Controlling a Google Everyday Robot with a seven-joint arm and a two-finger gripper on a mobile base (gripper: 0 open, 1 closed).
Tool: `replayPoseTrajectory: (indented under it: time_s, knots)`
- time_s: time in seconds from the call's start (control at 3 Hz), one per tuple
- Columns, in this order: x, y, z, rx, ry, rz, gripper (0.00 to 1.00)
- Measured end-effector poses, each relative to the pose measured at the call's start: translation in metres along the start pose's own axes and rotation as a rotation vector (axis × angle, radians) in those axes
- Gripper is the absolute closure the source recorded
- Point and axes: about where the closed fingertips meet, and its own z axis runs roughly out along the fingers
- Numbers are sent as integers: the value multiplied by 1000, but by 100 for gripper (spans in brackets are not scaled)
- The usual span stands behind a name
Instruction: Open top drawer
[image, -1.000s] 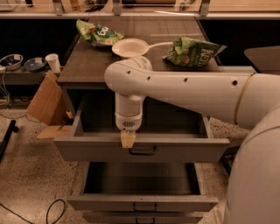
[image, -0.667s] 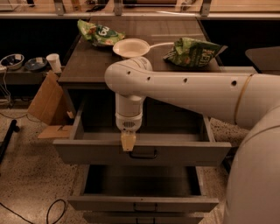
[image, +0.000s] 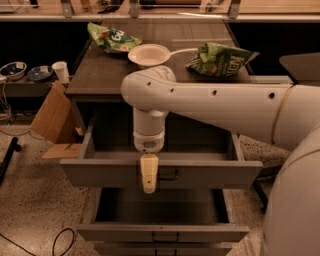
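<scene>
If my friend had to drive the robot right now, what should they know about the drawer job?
The tool: cream-coloured, hanging straight down from the white arm, against the front of the wide grey metal top drawer, just left of its small dark bar handle. I cannot tell whether it holds the handle.
Drawer: pulled well out, its inside showing. The deeper grey drawer below also stands open.
Done: the top drawer looks open.
Left: probably only to back the tool away from the drawer front, or pull a little more if it should come out fully.
</scene>
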Motion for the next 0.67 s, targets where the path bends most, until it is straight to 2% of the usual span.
replayPoseTrajectory:
  time_s: [0.33,0.67]
  knots:
    - [20,48,13,-123,38,-66,0]
    - [40,84,13,-196,62,-109,0]
